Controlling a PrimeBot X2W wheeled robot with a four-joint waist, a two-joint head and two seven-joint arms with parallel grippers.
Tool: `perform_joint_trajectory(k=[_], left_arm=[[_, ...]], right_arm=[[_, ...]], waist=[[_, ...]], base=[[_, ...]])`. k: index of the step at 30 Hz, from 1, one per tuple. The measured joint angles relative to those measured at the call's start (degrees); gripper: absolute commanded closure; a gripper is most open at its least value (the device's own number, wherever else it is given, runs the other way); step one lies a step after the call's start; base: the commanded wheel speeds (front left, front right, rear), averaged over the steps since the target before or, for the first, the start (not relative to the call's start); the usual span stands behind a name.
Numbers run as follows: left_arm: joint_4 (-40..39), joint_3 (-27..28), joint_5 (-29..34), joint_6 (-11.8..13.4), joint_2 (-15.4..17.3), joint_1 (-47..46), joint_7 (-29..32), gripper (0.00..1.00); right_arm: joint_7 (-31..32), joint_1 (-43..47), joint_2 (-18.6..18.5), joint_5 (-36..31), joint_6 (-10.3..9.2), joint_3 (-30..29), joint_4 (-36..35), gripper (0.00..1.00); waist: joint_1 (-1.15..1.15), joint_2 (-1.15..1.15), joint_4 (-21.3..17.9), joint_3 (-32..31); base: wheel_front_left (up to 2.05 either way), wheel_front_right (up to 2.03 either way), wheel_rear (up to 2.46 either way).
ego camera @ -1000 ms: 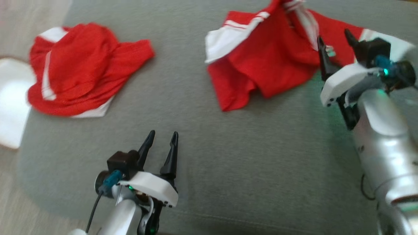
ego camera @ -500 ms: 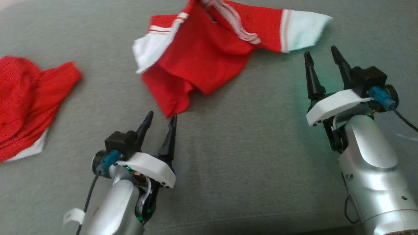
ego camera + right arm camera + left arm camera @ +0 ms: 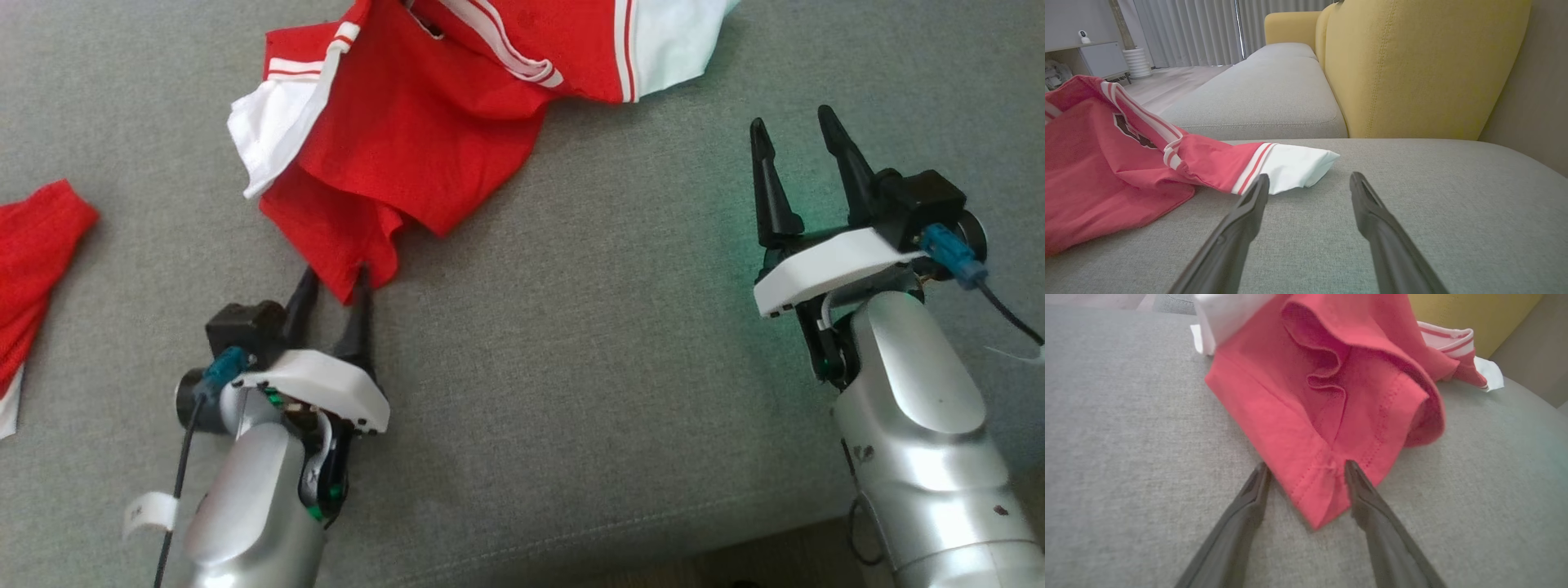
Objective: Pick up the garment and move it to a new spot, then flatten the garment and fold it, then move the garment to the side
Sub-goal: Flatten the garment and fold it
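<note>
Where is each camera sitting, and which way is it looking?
Head view: on the head, looking down at the grey sofa seat, red shirt, left gripper and right gripper.
Left wrist view: on that wrist, looking along the left fingers at the hem corner between them.
Right wrist view: on that wrist, looking past the right fingers at the white sleeve and yellow backrest.
Shared: head and left wrist views both show that corner.

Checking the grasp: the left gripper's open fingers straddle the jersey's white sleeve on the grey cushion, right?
No: the left gripper straddles the red hem corner of the jersey, not its white sleeve; the left wrist view shows it. Fingers open, grey cushion: correct.
</note>
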Motion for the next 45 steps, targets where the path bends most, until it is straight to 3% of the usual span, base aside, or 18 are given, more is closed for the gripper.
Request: perform_joint_trajectory(k=[1,6,13,22,23,24,25,31,39,45], left_arm=[[0.5,0.2,0.0,0.0,0.0,-0.1,0.0,1.0],[0.6,2.9,0.0,-0.5,-0.3,0.0,0.0,1.0],[-6.5,11.2,1.9,0.6,-0.4,0.5,0.0,1.0],[-8.1,19.4,4.0,0.6,-0.5,2.1,0.0,1.0],[-8.2,20.4,4.1,0.7,-0.5,2.0,0.0,0.71],[-8.2,21.0,4.5,0.7,-0.5,2.0,0.0,0.06],[-8.2,21.2,4.9,0.7,-0.5,2.0,0.0,0.0],[-8.1,16.7,4.8,-0.6,-0.5,2.0,0.0,0.0],[-9.8,-1.9,0.3,-1.7,-0.4,5.8,0.0,0.0],[-10.4,-8.5,0.1,-2.0,-0.2,5.3,0.0,0.0]], right_arm=[[0.0,0.0,0.0,0.0,0.0,-0.1,-0.1,0.0],[0.0,0.1,0.2,0.0,0.0,-0.6,-0.3,0.0],[0.0,2.2,0.2,0.0,0.0,-2.2,-0.1,0.0],[0.0,2.8,0.4,0.0,0.0,-2.1,0.3,0.0],[0.0,2.8,0.4,0.0,0.0,-2.0,0.3,0.0],[0.0,2.8,0.4,0.0,0.0,-2.0,0.4,0.0],[0.0,2.9,0.5,0.0,0.0,-1.9,0.4,0.0],[0.0,3.5,0.6,0.5,0.0,-1.8,1.2,0.0],[0.0,3.5,0.7,2.0,0.0,-1.0,1.5,0.0],[0.0,3.5,0.7,2.5,0.0,0.4,1.5,0.0]], waist=[[0.0,0.0,0.0,0.0],[0.0,0.0,0.7,-0.4],[0.0,0.0,2.8,-2.0],[0.0,0.0,4.0,-2.6],[0.0,0.0,4.0,-2.6],[0.0,0.0,3.9,-2.6],[0.0,0.0,3.8,-2.5],[0.0,0.0,3.4,-2.4],[0.0,0.0,3.0,-1.9],[0.0,0.0,1.9,-1.3]], base=[[0.0,0.0,0.0],[0.0,0.0,0.0],[0.0,0.0,0.0],[0.0,0.0,0.0],[0.0,0.0,0.0],[0.0,0.0,0.0],[0.0,0.0,0.0],[0.0,0.0,0.0],[0.0,0.0,0.0],[0.0,0.0,0.0]])
